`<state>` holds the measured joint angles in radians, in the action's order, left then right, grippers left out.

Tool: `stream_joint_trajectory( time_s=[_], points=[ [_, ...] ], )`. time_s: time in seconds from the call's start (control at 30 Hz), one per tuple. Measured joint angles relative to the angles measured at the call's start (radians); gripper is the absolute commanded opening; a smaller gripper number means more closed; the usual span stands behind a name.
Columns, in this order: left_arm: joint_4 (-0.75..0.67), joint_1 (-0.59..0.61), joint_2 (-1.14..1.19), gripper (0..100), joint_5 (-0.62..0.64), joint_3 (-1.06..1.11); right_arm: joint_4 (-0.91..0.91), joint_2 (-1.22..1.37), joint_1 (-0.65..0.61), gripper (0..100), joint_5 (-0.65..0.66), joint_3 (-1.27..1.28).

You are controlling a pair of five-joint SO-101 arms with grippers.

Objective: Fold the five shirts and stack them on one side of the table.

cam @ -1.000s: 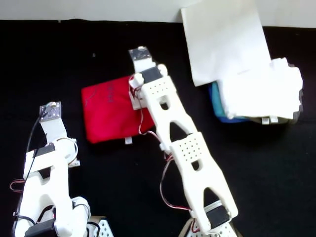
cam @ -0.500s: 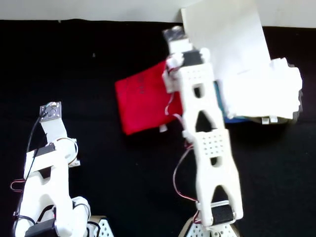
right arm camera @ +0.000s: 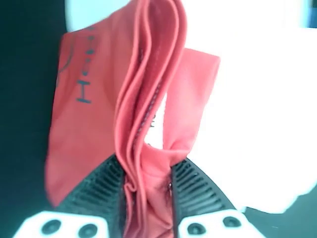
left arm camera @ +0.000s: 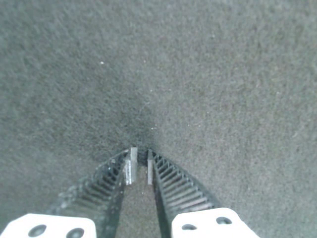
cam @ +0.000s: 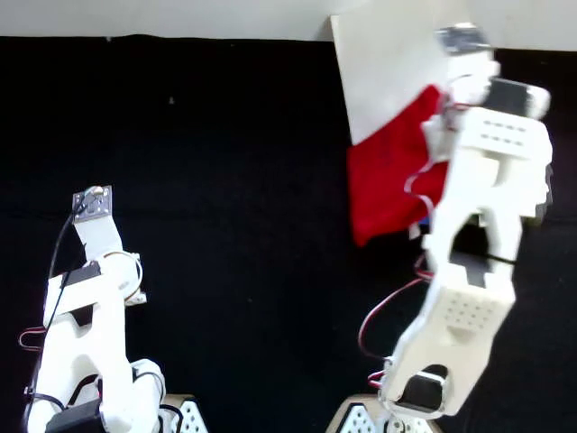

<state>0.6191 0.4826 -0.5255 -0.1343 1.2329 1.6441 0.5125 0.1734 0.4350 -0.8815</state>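
Observation:
A folded red shirt (cam: pixel 388 176) hangs in the air at the back right of the table, over a white sheet (cam: pixel 397 72). My right gripper (right arm camera: pixel 147 186) is shut on the red shirt's (right arm camera: pixel 124 109) edge, its folded layers bunched between the fingers. Under the right arm, parts of a stack of folded shirts (cam: pixel 541 194) show, a white one below the red shirt in the right wrist view. My left gripper (left arm camera: pixel 139 166) rests slightly open and holds nothing, low over the black cloth; its arm (cam: pixel 90 298) sits at the front left.
The black table cloth (cam: pixel 207 135) spreads bare across the left and middle. The white sheet lies over the table's back edge. The right arm (cam: pixel 469 271) stretches from its base at the front up to the back right.
The right arm has carried the red shirt from the table's middle to the back right and lifted it over the stack. The left arm has kept still.

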Motion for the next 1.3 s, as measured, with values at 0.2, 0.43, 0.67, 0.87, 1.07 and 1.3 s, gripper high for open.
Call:
stream_joint_trajectory(
  time_s=[0.2,0.43,0.67,0.87,1.07,1.3],
  points=[
    [0.0,0.0,0.0,6,0.0,0.0,-0.106,0.066,0.071,0.5,0.011,0.003],
    [0.0,0.0,0.0,6,0.0,0.0,-0.089,0.239,0.121,0.5,0.011,0.002],
    [0.0,0.0,0.0,6,0.0,0.0,0.072,0.256,0.137,0.5,0.037,-0.23],
    [0.0,0.0,0.0,6,0.0,0.0,0.11,0.253,0.11,0.5,0.038,-0.463],
    [0.0,0.0,0.0,6,0.0,0.0,0.11,0.164,0.058,0.5,0.038,-0.419],
    [0.0,0.0,0.0,6,0.0,0.0,0.1,0.009,0.061,0.5,0.06,-0.348]
  ],
)
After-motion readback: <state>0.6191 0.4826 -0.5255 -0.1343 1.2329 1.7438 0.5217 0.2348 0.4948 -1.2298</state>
